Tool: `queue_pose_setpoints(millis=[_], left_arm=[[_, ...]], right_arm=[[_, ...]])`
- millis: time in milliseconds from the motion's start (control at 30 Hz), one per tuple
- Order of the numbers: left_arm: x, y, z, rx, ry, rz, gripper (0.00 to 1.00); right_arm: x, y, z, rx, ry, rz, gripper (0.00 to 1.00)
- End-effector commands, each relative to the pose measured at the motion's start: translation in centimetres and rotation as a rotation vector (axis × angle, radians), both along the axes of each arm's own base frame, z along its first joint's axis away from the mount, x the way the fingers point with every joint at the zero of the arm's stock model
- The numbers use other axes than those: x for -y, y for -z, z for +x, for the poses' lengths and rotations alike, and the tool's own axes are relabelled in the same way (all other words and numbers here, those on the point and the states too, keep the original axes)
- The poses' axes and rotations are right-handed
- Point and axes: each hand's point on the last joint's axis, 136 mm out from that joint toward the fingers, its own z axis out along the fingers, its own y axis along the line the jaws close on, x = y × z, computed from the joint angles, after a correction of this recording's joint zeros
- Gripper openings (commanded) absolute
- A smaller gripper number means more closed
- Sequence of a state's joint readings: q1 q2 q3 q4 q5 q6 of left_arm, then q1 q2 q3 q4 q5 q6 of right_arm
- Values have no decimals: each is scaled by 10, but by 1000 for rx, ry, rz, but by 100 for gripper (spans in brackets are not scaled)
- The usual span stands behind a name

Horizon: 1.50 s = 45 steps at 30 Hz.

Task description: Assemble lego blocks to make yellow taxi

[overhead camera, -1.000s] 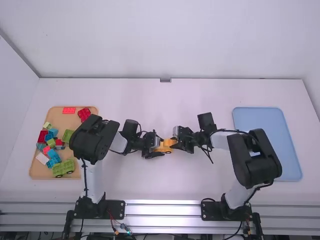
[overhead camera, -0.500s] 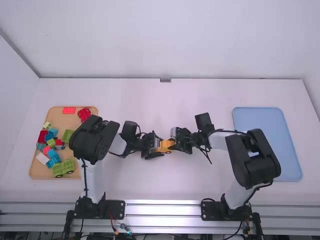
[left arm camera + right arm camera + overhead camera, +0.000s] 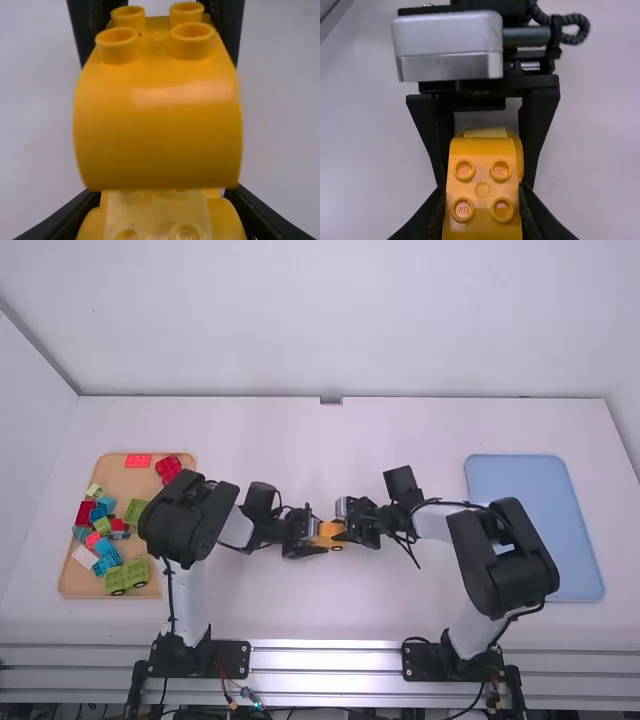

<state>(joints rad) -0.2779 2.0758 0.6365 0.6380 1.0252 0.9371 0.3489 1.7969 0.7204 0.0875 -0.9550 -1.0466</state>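
Note:
At the middle of the table my left gripper (image 3: 314,532) and right gripper (image 3: 350,530) face each other, with orange-yellow lego (image 3: 331,532) between them. A rounded block with studs (image 3: 157,130) is held between the right gripper's fingers. Behind it, my left gripper (image 3: 162,212) is shut on an orange base topped by a pale yellow piece (image 3: 157,215). My right gripper (image 3: 482,200) is shut on the rounded block (image 3: 483,189), which hides most of the base. The block overlaps the base in both wrist views; whether they are joined I cannot tell.
A tan tray (image 3: 70,585) at the left holds several red, blue, green and white blocks, among them a green wheeled piece (image 3: 127,575). On the right lies a blue tray (image 3: 515,477), partly beneath the right arm.
The right gripper has shifted slightly left with the rounded block, closer to the left gripper. The left arm has stayed practically still.

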Motion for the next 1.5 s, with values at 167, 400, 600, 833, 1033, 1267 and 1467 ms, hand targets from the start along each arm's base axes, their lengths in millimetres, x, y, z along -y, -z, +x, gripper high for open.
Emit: queue_pose_setpoints(millis=[167,400,600,833,1033,1267,1467], left_arm=[[1,9,2,-10,68,63,52],[2,6,-4,-6,84,32,53],[1,8,-8,21,79,23,53],[-1,10,-8,35,70,32,53],[1,7,-2,10,49,27,54],[2,5,1,9,51,26,53],[2,5,1,9,51,25,53]], right_arm=[[-4,3,1,14,-13,-25,14],[-6,8,9,-6,24,-24,13],[-7,12,13,-40,33,-8,13],[-7,11,10,-50,14,-12,13],[-12,12,4,-63,1,-21,12],[-9,19,3,-84,11,-41,10],[-10,36,-1,-106,6,-63,8]])
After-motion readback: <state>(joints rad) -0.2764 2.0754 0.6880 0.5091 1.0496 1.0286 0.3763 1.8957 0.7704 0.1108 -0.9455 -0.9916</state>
